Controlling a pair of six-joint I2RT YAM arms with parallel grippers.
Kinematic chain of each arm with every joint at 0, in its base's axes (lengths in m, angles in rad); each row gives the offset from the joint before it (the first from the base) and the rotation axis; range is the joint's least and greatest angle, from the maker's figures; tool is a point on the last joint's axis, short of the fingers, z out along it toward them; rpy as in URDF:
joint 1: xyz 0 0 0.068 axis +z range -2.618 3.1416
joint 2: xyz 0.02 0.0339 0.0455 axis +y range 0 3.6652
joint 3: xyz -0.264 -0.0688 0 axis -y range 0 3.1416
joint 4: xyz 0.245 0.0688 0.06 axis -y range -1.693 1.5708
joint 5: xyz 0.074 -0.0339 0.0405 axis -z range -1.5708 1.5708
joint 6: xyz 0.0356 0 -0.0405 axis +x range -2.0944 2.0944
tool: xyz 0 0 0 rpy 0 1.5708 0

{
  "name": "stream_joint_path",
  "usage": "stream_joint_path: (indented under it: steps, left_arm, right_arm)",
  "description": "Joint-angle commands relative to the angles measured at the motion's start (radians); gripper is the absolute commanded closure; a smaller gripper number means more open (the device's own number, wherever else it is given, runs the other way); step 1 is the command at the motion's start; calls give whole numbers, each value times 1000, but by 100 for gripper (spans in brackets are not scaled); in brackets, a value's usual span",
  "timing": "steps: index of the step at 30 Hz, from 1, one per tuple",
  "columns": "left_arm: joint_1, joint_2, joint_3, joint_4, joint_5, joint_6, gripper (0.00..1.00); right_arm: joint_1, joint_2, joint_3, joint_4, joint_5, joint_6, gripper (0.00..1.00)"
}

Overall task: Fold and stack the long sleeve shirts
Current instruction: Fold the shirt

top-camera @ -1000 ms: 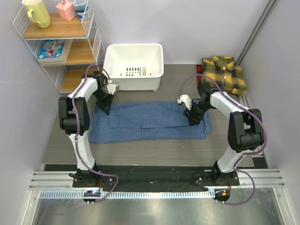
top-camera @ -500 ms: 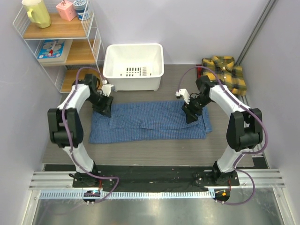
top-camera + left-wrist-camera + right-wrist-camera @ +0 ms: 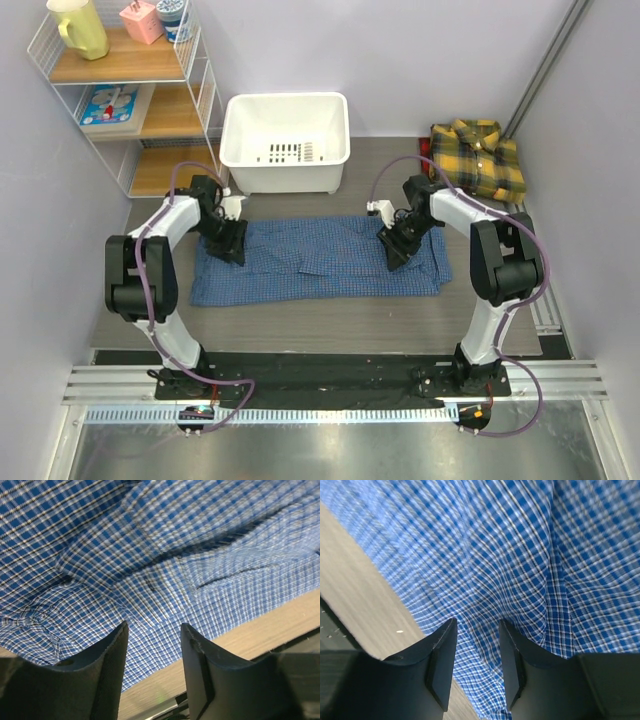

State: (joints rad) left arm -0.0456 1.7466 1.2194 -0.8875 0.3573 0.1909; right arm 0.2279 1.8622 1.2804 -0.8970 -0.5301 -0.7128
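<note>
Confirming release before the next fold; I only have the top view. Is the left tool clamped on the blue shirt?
Observer: No. The left wrist view shows the left tool open, nothing between its fingers, and the blue shirt lying beyond the gap.
Operator: Right tool?
Observer: The right tool is open too. Only check cloth shows through the gap, none pinched.
Operator: Cloth smooth under the left one?
Observer: No. A raised fold crosses it, and there is a pucker off to one side.
</note>
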Motion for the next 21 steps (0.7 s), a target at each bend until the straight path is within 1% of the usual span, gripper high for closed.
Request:
stream_joint_path:
  steps: [1,5,9,11,14,15,17,18,19,20,21]
  left_arm:
    - [10,28,-17,85,-41,-83,52]
    - [15,57,-21,93,-24,-99,52]
    - [15,80,-26,111,15,-117,56]
    - [15,86,-24,117,14,-126,58]
    - [19,79,-23,117,15,-125,72]
    - [27,65,-20,113,12,-125,81]
    - [38,48,-9,90,-21,-116,89]
    - [41,35,-5,66,-44,-91,96]
    - [41,30,9,44,-75,-76,100]
    - [71,27,17,32,-128,-62,100]
    - [85,19,22,10,-151,-32,100]
  right_arm:
    - [4,20,-36,93,67,50,56]
    - [4,45,-50,105,107,36,56]
    - [4,49,-72,127,116,35,56]
    - [4,54,-70,132,120,39,57]
    - [4,55,-70,139,130,44,56]
    - [2,54,-70,141,134,44,56]
    - [2,51,-72,141,145,42,56]
    - [2,48,-72,141,148,42,56]
    - [4,45,-72,141,154,44,56]
    - [4,42,-73,139,157,44,55]
    - [2,38,-75,139,160,45,55]
